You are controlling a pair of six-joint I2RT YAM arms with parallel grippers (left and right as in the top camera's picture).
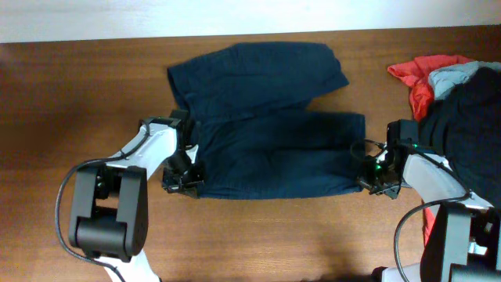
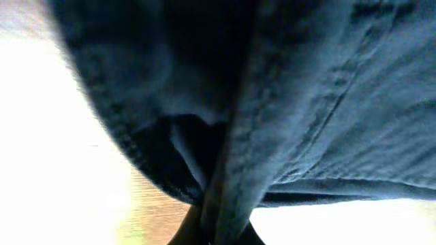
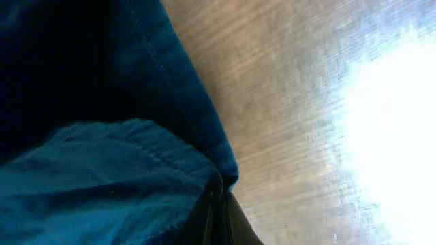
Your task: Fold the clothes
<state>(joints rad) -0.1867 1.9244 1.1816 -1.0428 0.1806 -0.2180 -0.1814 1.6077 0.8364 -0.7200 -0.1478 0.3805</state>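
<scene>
Overhead: wooden table [image 1: 78, 78] with navy shorts [image 1: 266, 141] spread flat at table centre, one leg angled toward the table's far edge. Black garment [image 1: 470, 133] heaped at table's right edge, red garment [image 1: 419, 78] beside it. Left gripper [image 1: 186, 178] pinches shorts' fabric left of table centre; right gripper [image 1: 376, 178] pinches shorts' fabric right of centre.

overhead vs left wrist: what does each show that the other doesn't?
Overhead only: the full outline of the shorts, the right gripper shut on their right edge, and a red garment and a black garment at far right.
Left wrist only: close-up stitching along the hem, with fabric running down between the fingers.
Both: the navy shorts, the left gripper shut on their left edge, and the wood table.
</scene>
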